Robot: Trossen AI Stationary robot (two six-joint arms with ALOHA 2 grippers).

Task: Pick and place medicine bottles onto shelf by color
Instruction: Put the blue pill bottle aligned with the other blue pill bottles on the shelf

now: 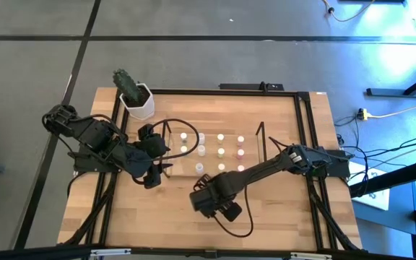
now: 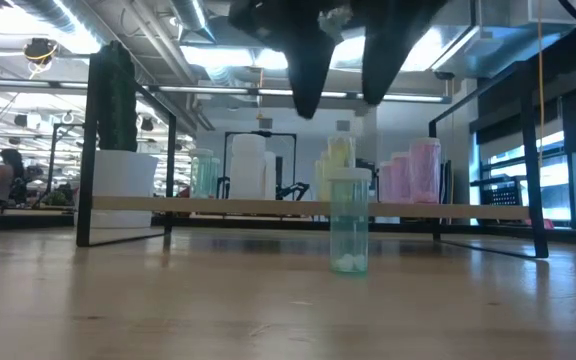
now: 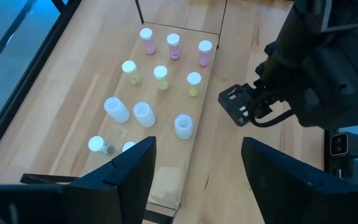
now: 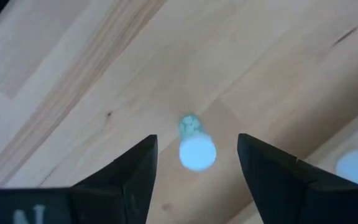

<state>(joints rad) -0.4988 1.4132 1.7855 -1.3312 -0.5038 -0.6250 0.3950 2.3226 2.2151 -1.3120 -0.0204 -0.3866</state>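
Observation:
A greenish bottle with a white cap (image 2: pixel 348 222) stands upright on the bare table, in front of the shelf. In the right wrist view its cap (image 4: pixel 197 152) shows between my fingers. My right gripper (image 2: pixel 340 100) is open above it, pointing down, with its fingertips clear of the cap; in the high view (image 1: pixel 219 204) it hides the bottle. The wooden shelf (image 1: pixel 262 137) holds pink (image 3: pixel 173 45), yellowish (image 3: pixel 160 76), white (image 3: pixel 144 114) and greenish (image 3: pixel 96 145) bottles standing upright in rows. My left gripper (image 1: pixel 154 173) is open and empty, above the table at the shelf's left end.
A white hexagonal pot with a cactus (image 1: pixel 136 97) stands at the table's far left. The right arm (image 3: pixel 309 68) reaches across in front of the shelf. Bare wood (image 1: pixel 280 217) lies along the near edge.

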